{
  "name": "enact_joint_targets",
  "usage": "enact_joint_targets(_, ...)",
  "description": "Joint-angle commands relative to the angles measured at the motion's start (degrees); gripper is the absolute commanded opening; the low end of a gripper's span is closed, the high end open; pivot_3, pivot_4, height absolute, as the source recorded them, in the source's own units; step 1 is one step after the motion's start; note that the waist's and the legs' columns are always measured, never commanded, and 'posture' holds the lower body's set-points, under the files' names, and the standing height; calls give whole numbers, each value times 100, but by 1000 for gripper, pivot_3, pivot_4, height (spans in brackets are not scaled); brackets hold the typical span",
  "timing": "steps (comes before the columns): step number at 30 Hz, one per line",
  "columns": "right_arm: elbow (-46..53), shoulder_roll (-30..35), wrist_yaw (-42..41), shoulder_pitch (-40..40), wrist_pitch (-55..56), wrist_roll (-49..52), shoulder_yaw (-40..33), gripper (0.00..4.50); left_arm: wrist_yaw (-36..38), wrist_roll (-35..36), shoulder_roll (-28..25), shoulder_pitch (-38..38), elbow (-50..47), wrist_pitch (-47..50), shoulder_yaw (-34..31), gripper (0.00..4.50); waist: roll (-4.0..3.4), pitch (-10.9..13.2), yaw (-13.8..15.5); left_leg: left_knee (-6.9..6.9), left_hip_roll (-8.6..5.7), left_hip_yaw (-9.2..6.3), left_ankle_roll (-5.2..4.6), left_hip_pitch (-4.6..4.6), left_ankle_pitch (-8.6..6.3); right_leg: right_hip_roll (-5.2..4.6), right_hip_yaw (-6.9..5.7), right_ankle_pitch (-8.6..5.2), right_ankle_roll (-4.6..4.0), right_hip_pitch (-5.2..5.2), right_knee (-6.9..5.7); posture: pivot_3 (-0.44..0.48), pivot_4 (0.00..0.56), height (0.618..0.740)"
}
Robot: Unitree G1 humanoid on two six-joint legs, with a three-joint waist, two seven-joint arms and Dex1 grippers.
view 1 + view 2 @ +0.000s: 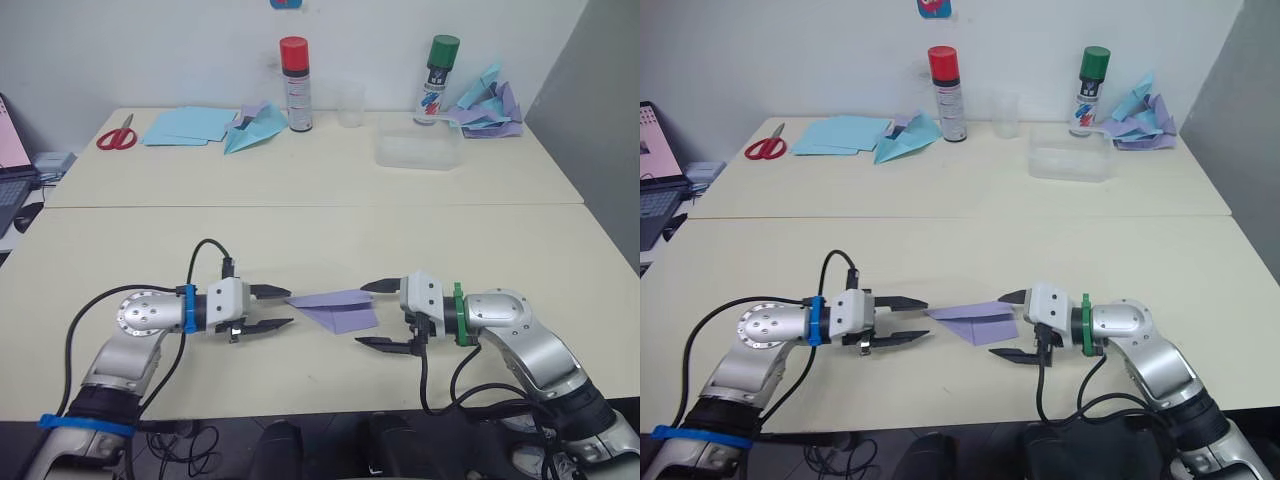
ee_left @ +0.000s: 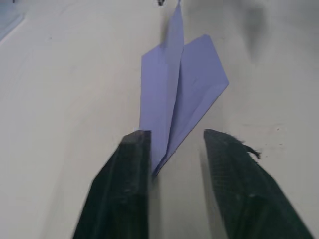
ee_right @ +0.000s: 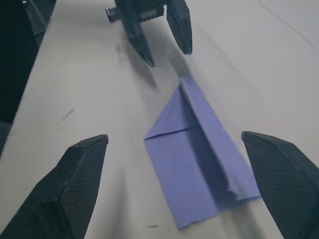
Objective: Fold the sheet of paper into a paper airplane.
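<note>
The sheet of paper (image 1: 340, 308) is pale lavender and lies folded as a pointed paper airplane on the near table, its nose towards my left gripper. An upright fin runs along the airplane's (image 2: 174, 94) middle. My left gripper (image 1: 287, 308) is open, and the nose tip sits between its fingers, close beside one of them. My right gripper (image 1: 360, 314) stands open wide at the airplane's (image 3: 199, 149) broad tail end, fingers clear of the paper. The right wrist view also shows the left gripper (image 3: 164, 45) beyond the nose.
On the far table are red scissors (image 1: 117, 135), light blue sheets (image 1: 185, 125), a light blue plane (image 1: 255, 125), a red-capped can (image 1: 295, 85), a clear cup (image 1: 350, 105), a clear box (image 1: 420, 148), a green-capped can (image 1: 437, 80) and a heap of planes (image 1: 487, 105). A laptop (image 1: 10, 170) sits far left.
</note>
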State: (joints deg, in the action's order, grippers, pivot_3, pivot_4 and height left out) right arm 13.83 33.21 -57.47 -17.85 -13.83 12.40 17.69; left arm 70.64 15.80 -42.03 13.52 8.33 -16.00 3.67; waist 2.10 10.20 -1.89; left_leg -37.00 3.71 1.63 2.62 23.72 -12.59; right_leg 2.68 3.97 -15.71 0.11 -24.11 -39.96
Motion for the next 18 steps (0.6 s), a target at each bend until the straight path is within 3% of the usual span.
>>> enact_joint_targets(1, -107, -45, -89, -153, 246, -47, -42, 4500, -126, 240, -47, -153, -470, 151, -288, 3328, 0, 0, 3, 1, 1, -1, 0, 0, 0, 0, -1, -1, -2, -1, 0, 0, 150, 740)
enact_joint_targets(3, -146, -36, -119, -166, 293, -49, -48, 4500, -210, 147, 39, -197, -563, 187, -217, 3972, 0, 0, 7, 1, 0, -1, 0, 0, 0, 0, 0, -1, -2, 0, 0, 0, 150, 740)
enact_joint_targets(14, 25, -1, -84, -100, 168, -43, -96, 4500, -941, -848, 1118, 440, -55, -108, 595, 3972, 3, -3, 23, -7, -5, -3, 0, 1, 0, 2, 3, 2, 0, 3, -3, 0, 150, 740)
enact_joint_targets(18, 60, 10, -22, -68, 149, -54, -128, 4500, -946, -1070, 1225, 619, 257, -260, 762, 3083, 3, -3, 5, -5, -5, -2, 0, 1, 0, 4, 4, 2, 0, 3, -2, 0, 150, 740)
